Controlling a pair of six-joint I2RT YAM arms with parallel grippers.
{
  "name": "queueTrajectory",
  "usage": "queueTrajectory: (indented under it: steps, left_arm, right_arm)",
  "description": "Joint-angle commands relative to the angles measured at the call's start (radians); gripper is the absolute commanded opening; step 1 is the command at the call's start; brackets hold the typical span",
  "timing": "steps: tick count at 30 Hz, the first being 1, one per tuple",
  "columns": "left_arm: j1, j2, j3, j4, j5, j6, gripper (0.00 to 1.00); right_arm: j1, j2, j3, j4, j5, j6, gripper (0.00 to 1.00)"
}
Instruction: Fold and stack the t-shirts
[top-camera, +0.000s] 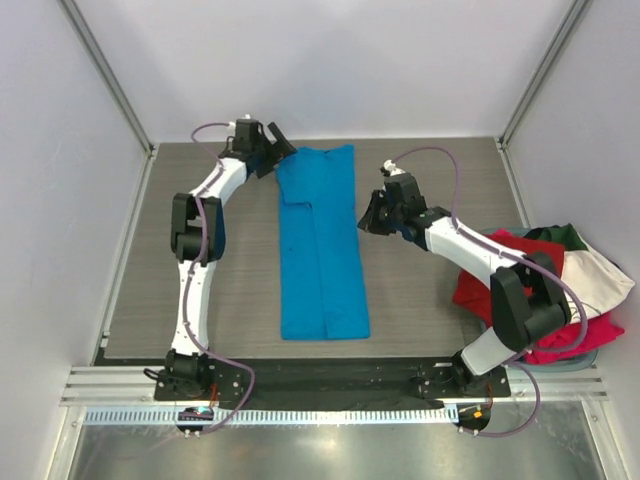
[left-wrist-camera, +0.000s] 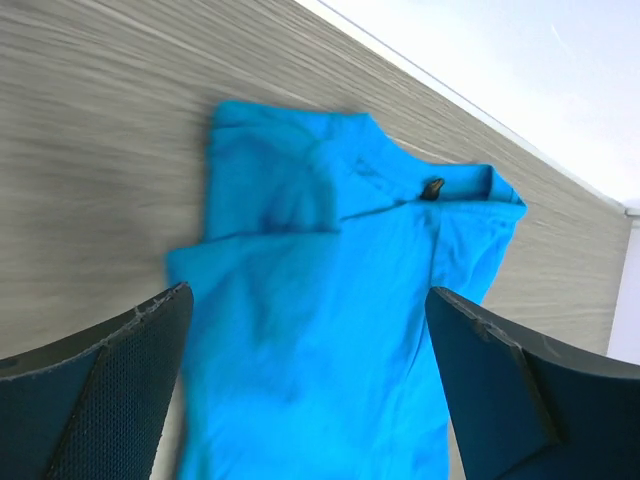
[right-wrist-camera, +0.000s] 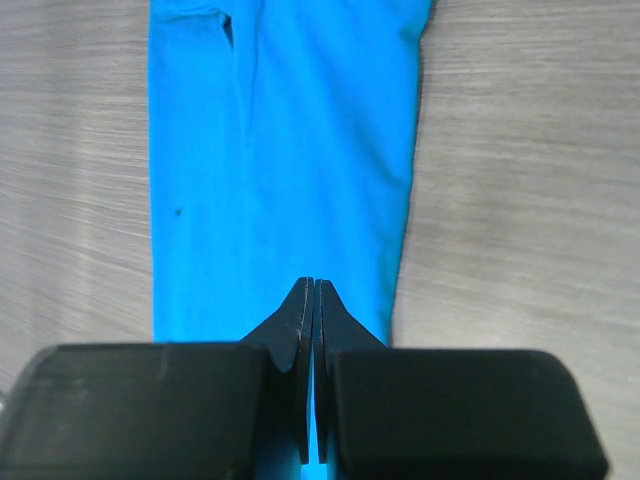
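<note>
A bright blue t-shirt (top-camera: 320, 245) lies folded into a long narrow strip down the middle of the table. Its collar end is at the far side. My left gripper (top-camera: 274, 150) is open wide over the far left corner of the shirt. In the left wrist view the collar end of the blue t-shirt (left-wrist-camera: 330, 270) shows between my spread fingers (left-wrist-camera: 120, 380), and the left gripper (left-wrist-camera: 308, 345) holds nothing. My right gripper (top-camera: 366, 216) is shut and sits at the shirt's right edge. In the right wrist view the right gripper (right-wrist-camera: 314, 288) hangs over the blue t-shirt (right-wrist-camera: 290, 150).
A loose pile of t-shirts lies at the right edge of the table: red (top-camera: 480, 285), dark green (top-camera: 560, 238), white (top-camera: 598, 282) and magenta-pink (top-camera: 585, 335). White walls close off three sides of the grey wood-grain table (top-camera: 430, 300).
</note>
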Motion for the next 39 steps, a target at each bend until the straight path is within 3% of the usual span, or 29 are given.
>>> queueTrajectory:
  steps: [1, 3, 7, 12, 15, 18, 20, 22, 25, 27, 33, 39]
  left_arm:
    - [0.055, -0.170, -0.074, 0.007, 0.028, 0.077, 1.00]
    - [0.058, -0.272, -0.183, -0.004, 0.025, 0.098, 1.00]
    - [0.056, -0.476, -0.456, 0.002, 0.022, 0.107, 1.00]
    - [0.027, -0.759, -0.853, 0.032, 0.000, 0.086, 1.00]
    - [-0.008, -0.931, -0.987, 0.038, -0.022, 0.074, 1.00]
    - [-0.040, -1.082, -1.122, 0.003, -0.077, 0.072, 0.99]
    - [-0.065, -1.202, -1.232, 0.004, -0.084, 0.068, 0.98]
    - [-0.085, -1.282, -1.298, -0.016, -0.093, 0.069, 0.98]
    - [-0.129, -1.426, -1.433, -0.049, -0.079, 0.035, 0.96]
    - [-0.183, -1.507, -1.519, -0.062, -0.068, 0.005, 0.89]
    - [-0.341, -1.583, -1.636, -0.181, -0.067, -0.104, 0.81]
    - [-0.435, -1.580, -1.688, -0.228, -0.067, -0.172, 0.72]
  right_arm:
    - [-0.010, 0.058, 0.077, 0.033, -0.061, -0.108, 0.04]
    - [-0.020, 0.098, 0.128, -0.054, -0.039, -0.087, 0.04]
    - [-0.027, 0.060, 0.039, -0.009, -0.079, -0.030, 0.13]
    - [-0.006, -0.038, -0.061, -0.119, 0.016, 0.004, 0.08]
    - [-0.006, -0.126, -0.127, -0.135, 0.007, 0.001, 0.11]
    - [-0.006, -0.212, -0.190, -0.139, -0.009, 0.019, 0.18]
    - [-0.004, -0.268, -0.236, -0.138, -0.041, 0.027, 0.37]
    - [-0.006, -0.301, -0.266, -0.133, -0.076, 0.030, 0.43]
    - [0.011, -0.351, -0.313, -0.157, -0.069, 0.065, 0.39]
    - [0.045, -0.371, -0.331, -0.211, -0.017, 0.097, 0.38]
    - [0.223, -0.437, -0.432, -0.242, 0.022, 0.266, 0.40]
    - [0.264, -0.483, -0.543, -0.198, -0.038, 0.375, 0.36]
